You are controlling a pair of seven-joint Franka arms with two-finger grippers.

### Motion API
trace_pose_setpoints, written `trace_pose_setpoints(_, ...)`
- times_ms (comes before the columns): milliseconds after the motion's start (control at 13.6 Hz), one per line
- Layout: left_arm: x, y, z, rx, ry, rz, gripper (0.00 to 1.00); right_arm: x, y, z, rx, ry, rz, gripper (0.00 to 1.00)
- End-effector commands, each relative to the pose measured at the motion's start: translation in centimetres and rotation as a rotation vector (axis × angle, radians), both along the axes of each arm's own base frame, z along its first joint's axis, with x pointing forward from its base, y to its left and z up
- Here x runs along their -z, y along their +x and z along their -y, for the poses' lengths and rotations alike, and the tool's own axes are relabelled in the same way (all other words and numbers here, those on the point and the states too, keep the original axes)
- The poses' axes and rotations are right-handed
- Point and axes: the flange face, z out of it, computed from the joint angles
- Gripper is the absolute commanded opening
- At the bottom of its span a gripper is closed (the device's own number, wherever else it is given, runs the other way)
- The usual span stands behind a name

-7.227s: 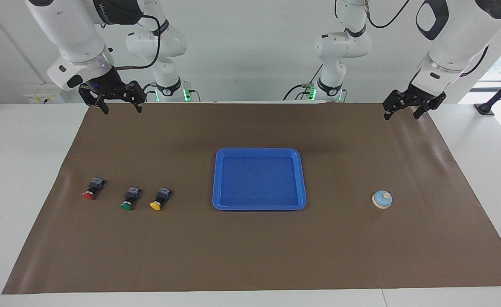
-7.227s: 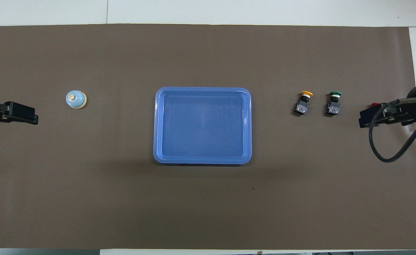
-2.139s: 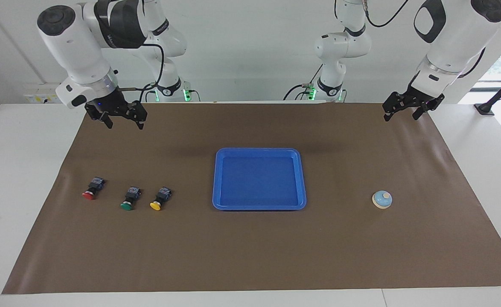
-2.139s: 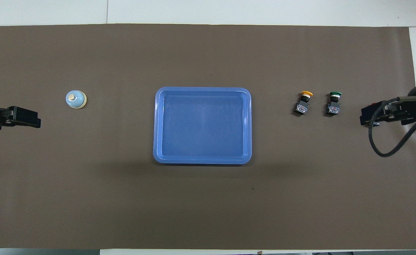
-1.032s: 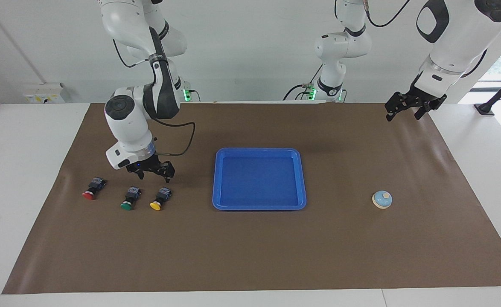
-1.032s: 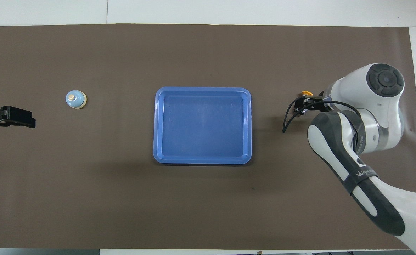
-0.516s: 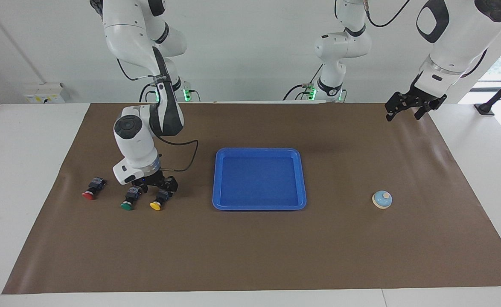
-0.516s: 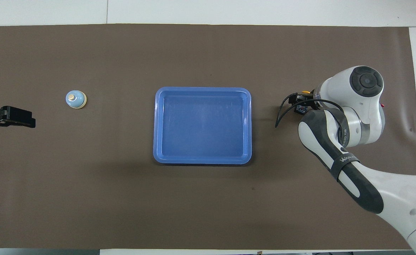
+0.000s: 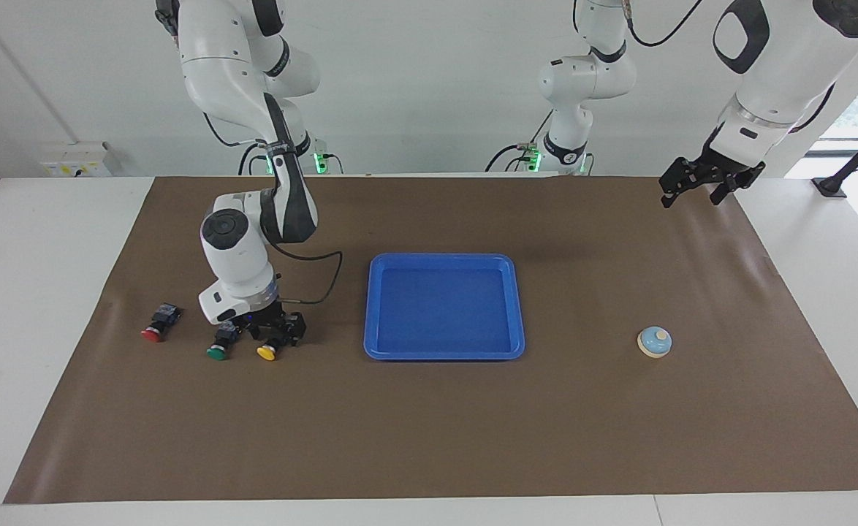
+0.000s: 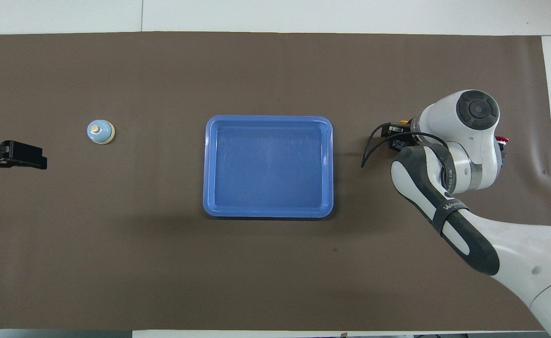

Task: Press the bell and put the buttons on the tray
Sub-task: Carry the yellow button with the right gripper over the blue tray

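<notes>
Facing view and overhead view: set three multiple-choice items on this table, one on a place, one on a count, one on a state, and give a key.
1. Where does the small light-blue dome bell with the cream knob stand?
A. in the tray
B. on the brown mat, toward the left arm's end of the table
C. on the white tabletop

2. How many of the black-bodied push buttons, red-capped, green-capped and yellow-capped, lie in the shallow bright-blue plastic tray?
A. none
B. one
C. three

3. What is the state of the left end effector?
A. shut on the bell
B. open and empty, up over the mat's edge
C. shut on a button

Key: 1 B, the bell sits alone on the mat. 2 A, all three lie on the mat, the right end effector down at the yellow one. 3 B, nothing is between its fingers.
</notes>
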Motion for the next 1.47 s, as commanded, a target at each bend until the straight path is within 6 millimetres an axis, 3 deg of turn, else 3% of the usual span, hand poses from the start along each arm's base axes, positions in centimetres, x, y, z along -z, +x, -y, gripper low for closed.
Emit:
trace_pose_setpoints(0,-0.2,-0.4,-0.1,-0.011,0.0,0.0,1.0,0.1,0.3,-0.8,0.025,-0.002,0.012,0.0)
trace_pose_setpoints(295,-0.2,-0.4,-0.1,-0.011,0.0,0.0,1.0,-1.6,1.1,-1.8,0.014,-0.006,0.004,0.0)
trace_pose_setpoints(442,-0.2,-0.4,-0.1,-0.011,0.0,0.0,1.0,-5.5,2.6,-2.9,0.013,-0.008,-0.036,0.0)
trace_pose_setpoints(590,-0.2,-0.4,-0.1,-0.011,0.0,0.0,1.0,-9.5,3.3,-6.7,-0.027,-0.012,-0.071,0.0)
trace_pose_setpoints(664,-0.2,-0.4,-0.1,-0.011,0.0,0.0,1.0,-10.5,3.0,-8.3,-0.032,-0.016,-0.083,0.0)
trace_pose_setpoints(811,-0.2,-0.4,-0.1,-0.011,0.0,0.0,1.0,-11.6,1.0,-14.1,-0.074,-0.027,-0.113,0.0)
trace_pose_setpoints(1032,-0.2,-0.4,-0.1,-0.011,0.0,0.0,1.0,-12.0,-1.7,-20.6,-0.083,-0.017,-0.118,0.0)
trace_pose_setpoints(1180,-0.2,-0.4,-0.1,-0.011,0.0,0.0,1.0,-11.7,-3.2,-23.5,-0.083,0.017,-0.135,0.0)
trace_pose_setpoints(1401,-0.2,-0.4,-0.1,-0.011,0.0,0.0,1.0,-8.4,-5.5,-27.1,-0.063,0.018,-0.127,0.0)
